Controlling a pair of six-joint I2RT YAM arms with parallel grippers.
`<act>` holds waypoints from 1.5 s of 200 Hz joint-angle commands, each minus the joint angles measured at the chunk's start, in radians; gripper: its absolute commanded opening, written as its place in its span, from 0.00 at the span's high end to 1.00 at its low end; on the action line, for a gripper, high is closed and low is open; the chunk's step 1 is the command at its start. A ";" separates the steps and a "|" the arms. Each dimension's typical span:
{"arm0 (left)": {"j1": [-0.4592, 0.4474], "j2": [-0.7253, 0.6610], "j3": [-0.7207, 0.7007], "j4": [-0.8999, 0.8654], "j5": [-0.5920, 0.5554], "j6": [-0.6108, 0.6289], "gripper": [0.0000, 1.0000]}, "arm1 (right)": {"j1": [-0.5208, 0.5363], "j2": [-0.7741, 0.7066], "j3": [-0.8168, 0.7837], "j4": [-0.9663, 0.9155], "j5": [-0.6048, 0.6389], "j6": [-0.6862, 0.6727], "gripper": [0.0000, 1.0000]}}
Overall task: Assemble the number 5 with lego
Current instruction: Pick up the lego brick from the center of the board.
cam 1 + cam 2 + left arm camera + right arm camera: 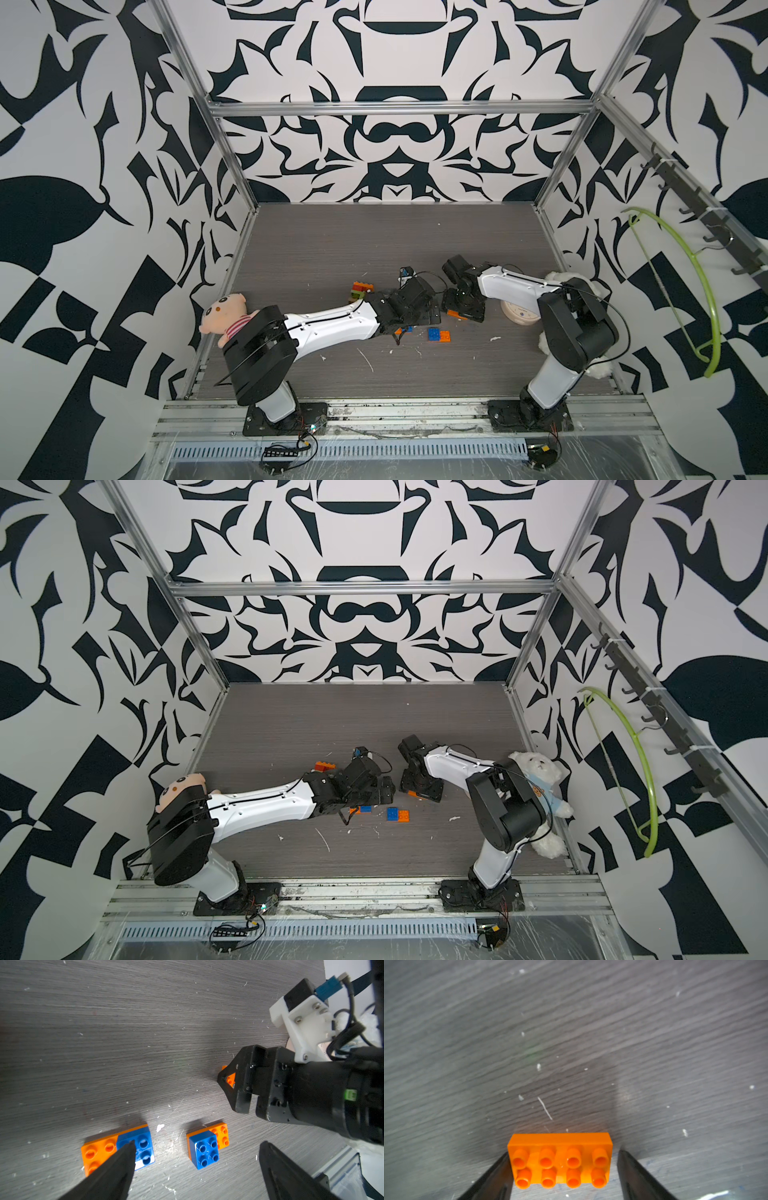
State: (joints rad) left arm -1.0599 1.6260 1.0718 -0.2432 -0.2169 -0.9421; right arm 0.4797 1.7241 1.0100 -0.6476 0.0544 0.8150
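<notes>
An orange eight-stud lego brick [560, 1159] lies flat on the table between the fingers of my right gripper [563, 1152]. One finger touches its end and the other stands a small gap off, so the gripper is open around it. In a top view the right gripper [457, 313] points down at mid-table. My left gripper [197, 1147] is wide open above a blue square brick on an orange one [204, 1149]. One left fingertip [126, 1153] overlaps a second blue-on-orange lego piece [143, 1147]. A small stack of orange, red and lime bricks [360, 291] sits behind the left arm.
A pink plush doll [224, 316] lies by the left arm's elbow at the left wall. A white teddy bear [540, 779] leans in the right corner behind the right arm, with a round white object [519, 318] beside it. A green hanger [702, 291] hangs on the right wall.
</notes>
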 commanded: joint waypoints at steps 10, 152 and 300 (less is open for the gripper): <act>0.003 0.011 0.032 0.001 0.009 0.016 0.01 | -0.001 0.029 0.030 0.008 0.028 -0.001 0.28; 0.003 0.011 0.034 0.000 0.015 0.017 0.01 | -0.003 0.035 0.021 0.004 -0.001 -0.068 0.39; 0.002 -0.133 -0.095 0.028 -0.085 -0.027 0.01 | 0.101 -0.220 -0.023 -0.139 -0.012 -0.122 0.42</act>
State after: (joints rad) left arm -1.0595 1.5352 1.0241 -0.2226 -0.2714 -0.9516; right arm 0.5346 1.5368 0.9863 -0.7315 0.0307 0.6914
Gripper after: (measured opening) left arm 0.992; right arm 0.662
